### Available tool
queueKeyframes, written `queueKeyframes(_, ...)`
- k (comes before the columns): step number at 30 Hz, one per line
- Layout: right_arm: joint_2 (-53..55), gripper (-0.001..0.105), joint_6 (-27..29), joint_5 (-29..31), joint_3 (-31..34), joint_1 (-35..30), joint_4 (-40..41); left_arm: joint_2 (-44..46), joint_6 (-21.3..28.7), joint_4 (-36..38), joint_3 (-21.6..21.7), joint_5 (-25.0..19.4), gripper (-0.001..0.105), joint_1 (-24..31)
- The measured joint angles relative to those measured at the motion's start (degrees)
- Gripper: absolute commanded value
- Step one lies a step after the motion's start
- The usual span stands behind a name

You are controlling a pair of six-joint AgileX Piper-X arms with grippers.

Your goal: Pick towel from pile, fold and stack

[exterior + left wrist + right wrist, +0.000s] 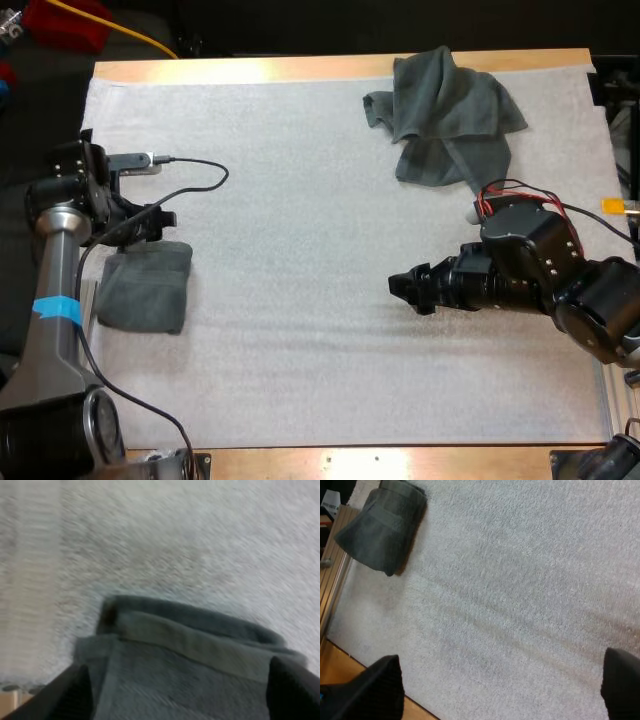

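Fingers apart on both: raise your left gripper (160,225) straight up from the folded towel (142,288); aim your right gripper (400,287) at the upper-right crumpled towel (445,115).

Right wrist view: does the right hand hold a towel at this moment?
No, the right hand has its fingers apart over bare white mat, with the folded towel lying far from them.
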State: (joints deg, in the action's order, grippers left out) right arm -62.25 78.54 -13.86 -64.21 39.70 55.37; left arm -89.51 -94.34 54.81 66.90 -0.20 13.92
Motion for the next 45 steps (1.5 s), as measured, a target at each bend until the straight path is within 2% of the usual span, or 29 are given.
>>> queueKeyframes(10, 0.00, 0.078, -1.87, -1.32, 0.00, 0.00, -6.71, -7.01, 0.00, -1.10, 0.00, -0.66, 0.069, 0.07)
queueKeyframes(21, 0.00, 0.078, -2.62, -2.18, 0.00, 0.00, -8.45, -12.63, 0.00, -2.33, 0.05, -0.66, 0.069, 0.07)
queueKeyframes(39, 0.00, 0.078, -2.62, -2.57, 0.00, 0.00, -8.45, -12.98, 0.00, -2.29, 0.16, -0.66, 0.069, 0.07)
queueKeyframes(45, 0.00, 0.078, -2.62, -2.57, 0.00, 0.00, -8.45, -12.85, 0.00, 2.91, 4.88, 0.20, 0.069, 0.07)
